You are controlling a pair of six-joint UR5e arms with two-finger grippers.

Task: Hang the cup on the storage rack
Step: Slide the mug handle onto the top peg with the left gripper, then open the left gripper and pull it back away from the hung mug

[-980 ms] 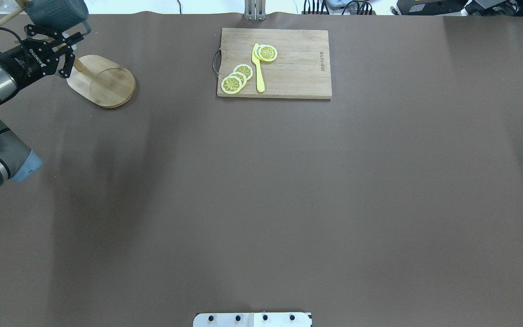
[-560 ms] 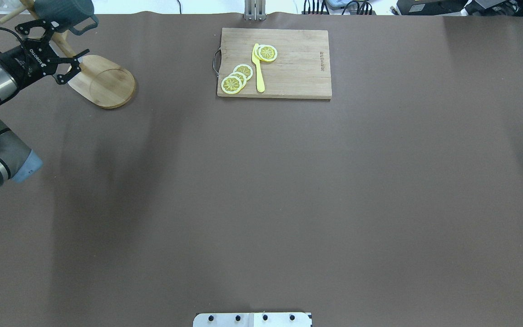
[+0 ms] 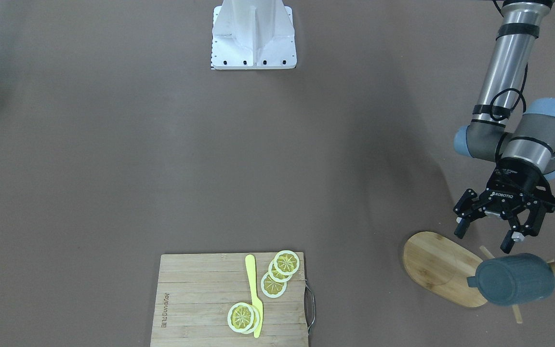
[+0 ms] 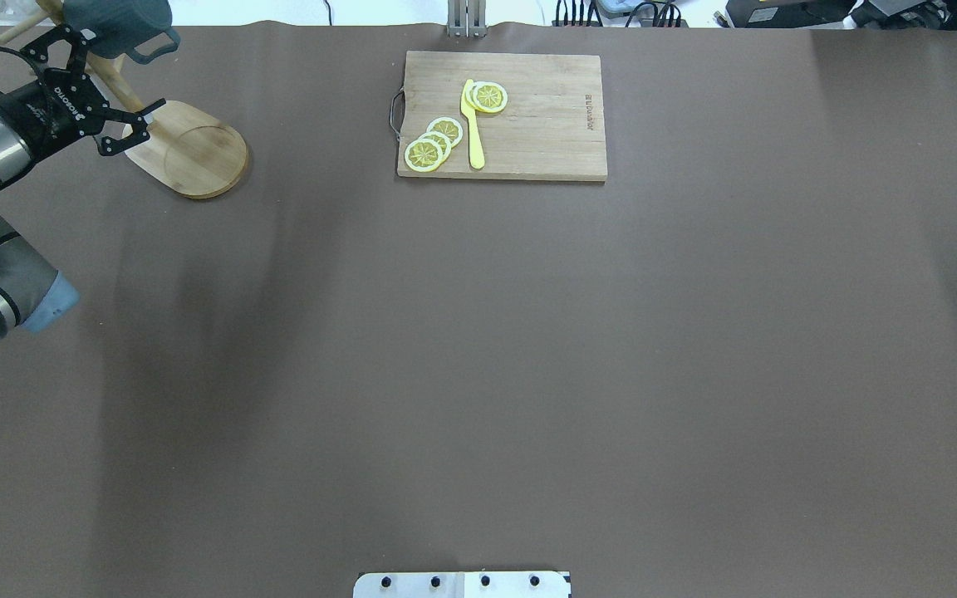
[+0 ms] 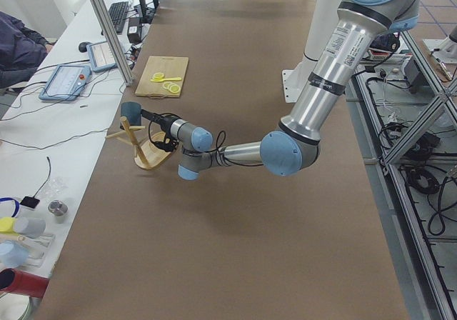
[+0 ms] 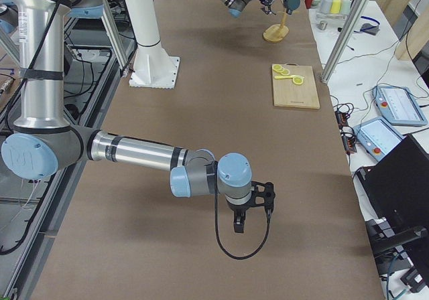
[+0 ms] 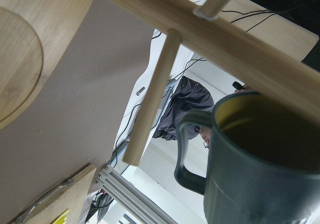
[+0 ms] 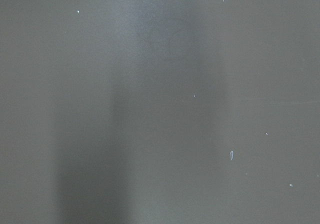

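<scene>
1. At far left, the black two-finger left gripper (image 4: 117, 73) hovers empty, jaws spread wide, clear of the cup.
2. Slate-blue ribbed cup (image 4: 117, 21) hangs on a peg of the light bamboo storage rack (image 4: 196, 149).
3. Black right gripper (image 6: 252, 214): jaws, wide open.

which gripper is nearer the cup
Left. The left gripper is open beside the cup on the rack; the right gripper is far off at the other end of the table.
</scene>
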